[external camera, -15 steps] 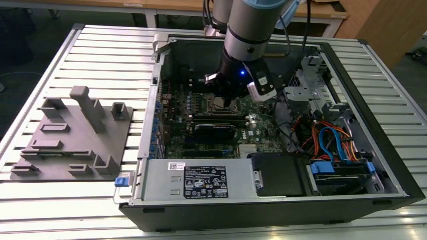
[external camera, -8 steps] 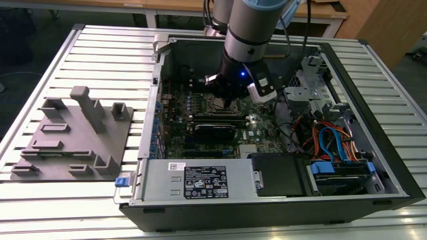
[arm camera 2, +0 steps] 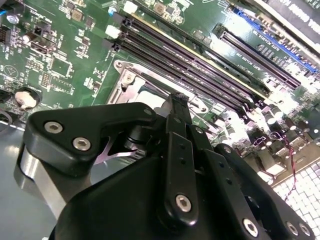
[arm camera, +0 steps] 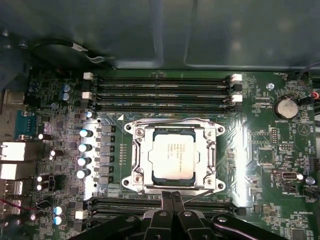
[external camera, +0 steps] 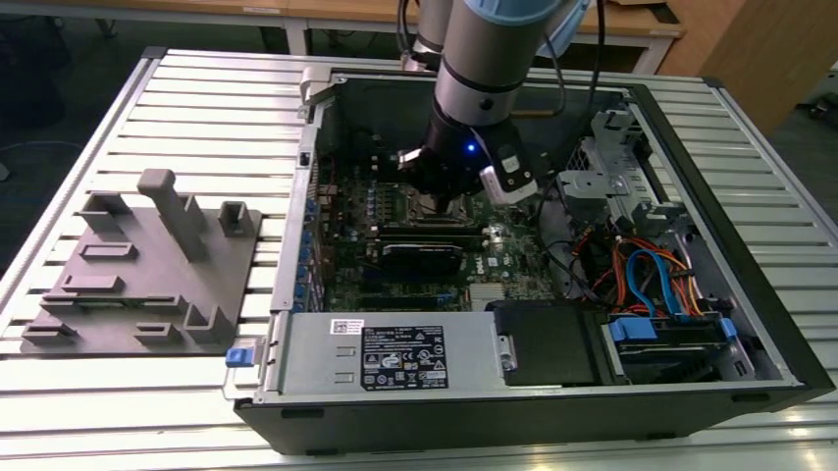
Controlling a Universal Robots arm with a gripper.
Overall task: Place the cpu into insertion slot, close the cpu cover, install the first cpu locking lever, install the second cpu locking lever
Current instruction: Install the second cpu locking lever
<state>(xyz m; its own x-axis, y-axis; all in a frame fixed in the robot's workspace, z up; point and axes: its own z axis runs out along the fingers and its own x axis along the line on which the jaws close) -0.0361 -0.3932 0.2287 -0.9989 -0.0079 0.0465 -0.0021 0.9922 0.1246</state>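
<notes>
**CPU seated under its cover, gripper at the socket's edge**

A slatted metal table [external camera: 157, 98] carries an open computer case [external camera: 733, 324] lying on its side, with a grey fixture block [external camera: 131, 285] beside it toward the exterior view's left. Inside the case sit the green motherboard [external camera: 347, 231], a black rectangular card [external camera: 422, 257], a power supply box [external camera: 380, 358] along the near wall, and bundled blue and orange cables [external camera: 649, 280] toward the exterior view's right.

In the first wrist view, the cpu [arm camera: 174, 154] lies flat in the insertion slot [arm camera: 131, 176], and the cpu cover [arm camera: 140, 150] is down over it, its square window framing the silver top. Long memory slots [arm camera: 160, 92] run along two sides of the socket.

The robot arm [external camera: 492, 69] reaches down into the case over the socket. The gripper [arm camera: 173, 196] has its fingers pressed together, tips just at the socket's edge beside a thin wire lever [arm camera: 197, 195]. They seem to hold nothing
</notes>
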